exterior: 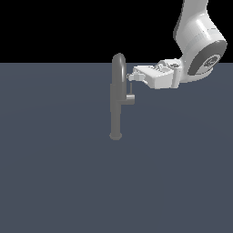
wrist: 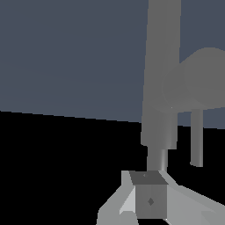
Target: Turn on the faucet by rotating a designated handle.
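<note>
The faucet [exterior: 116,104] stands upright as a slim grey column with an arched top and a small round base. Its handle [exterior: 130,98] is a short stub on the side toward the exterior view's right, with a thin pin [exterior: 130,88] rising from it. My gripper [exterior: 130,78] reaches in from that right side, level with the arch and just above the pin's tip. Its fingers are together, with nothing between them. In the wrist view the fingertips [wrist: 149,197] sit close to the faucet [wrist: 160,79], with the handle [wrist: 197,83] and its pin [wrist: 197,138] beside the column.
The faucet stands on a flat dark blue-grey floor [exterior: 54,173] that stretches all around it. The white arm [exterior: 195,41] comes down from the upper right of the exterior view. Behind the floor edge there is only black background.
</note>
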You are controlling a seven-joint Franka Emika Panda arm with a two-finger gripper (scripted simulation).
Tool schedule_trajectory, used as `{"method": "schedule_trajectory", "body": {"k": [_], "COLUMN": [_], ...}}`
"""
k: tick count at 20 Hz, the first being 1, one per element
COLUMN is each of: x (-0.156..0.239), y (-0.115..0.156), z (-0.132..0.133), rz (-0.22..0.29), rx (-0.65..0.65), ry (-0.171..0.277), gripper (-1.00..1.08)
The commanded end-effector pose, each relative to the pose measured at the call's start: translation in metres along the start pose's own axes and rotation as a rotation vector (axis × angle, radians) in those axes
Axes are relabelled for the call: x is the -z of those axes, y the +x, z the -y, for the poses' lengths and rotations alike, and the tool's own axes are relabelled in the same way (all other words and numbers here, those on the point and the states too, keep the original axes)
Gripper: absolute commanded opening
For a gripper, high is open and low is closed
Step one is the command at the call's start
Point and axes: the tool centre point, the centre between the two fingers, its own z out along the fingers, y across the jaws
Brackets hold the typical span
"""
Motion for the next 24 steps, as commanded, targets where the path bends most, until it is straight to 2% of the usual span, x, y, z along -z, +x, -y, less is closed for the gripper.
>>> {"method": "schedule_trajectory", "body": {"k": [1, 8, 14, 22, 24], "x": [-0.001, -0.004, -0.004, -0.005, -0.005], "y": [0.012, 0.029, 0.030, 0.017, 0.018], "z": [0.002, 0.003, 0.003, -0.017, -0.014], "rz": [0.035, 0.084, 0.086, 0.087, 0.087], "rx": [-0.032, -0.077, -0.080, -0.079, -0.079], "ry": [0.034, 0.082, 0.083, 0.083, 0.084], "gripper": [-1.00, -1.00, -1.00, -1.00, -1.00]}}
